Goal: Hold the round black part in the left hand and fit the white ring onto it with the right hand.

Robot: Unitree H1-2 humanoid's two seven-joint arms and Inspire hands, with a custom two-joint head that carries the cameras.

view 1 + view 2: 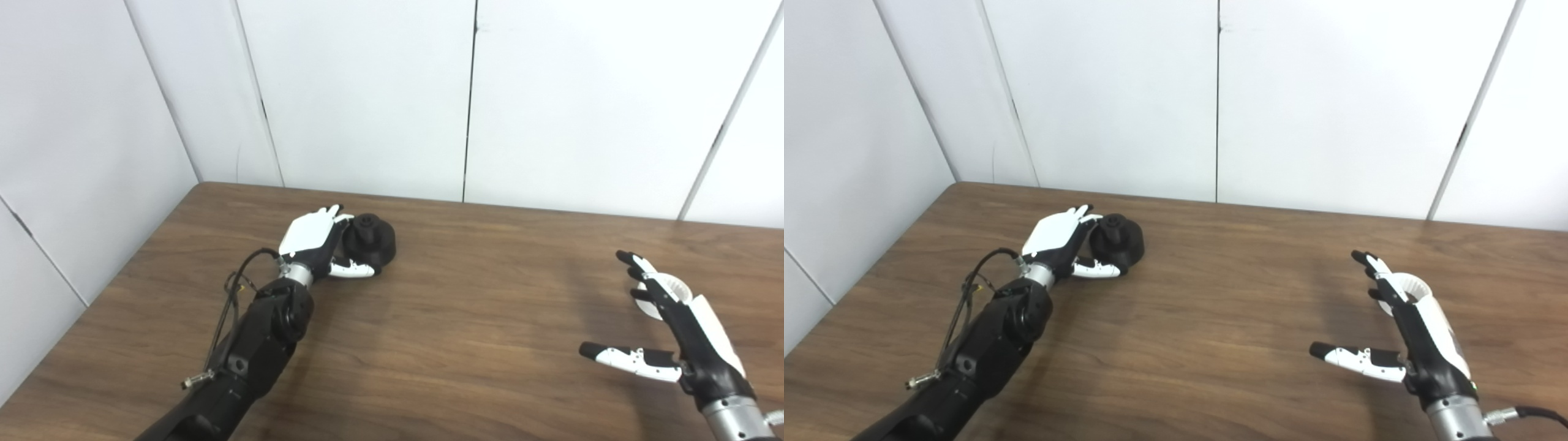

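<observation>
I see the left hand (313,240), left of centre, open against the round black part (369,242) on the table (478,318), hub pointing up, while the right hand (674,331), lower right, is spread open, empty, just in front of the flat-lying white ring (674,288).

Bare wooden table (478,318) stretches between the two arms. Only the round black part (369,242) and white ring (674,288) interrupt it, well apart.

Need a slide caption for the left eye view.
Left hand rests against round black part on wooden table; open right hand nears white ring.
</observation>
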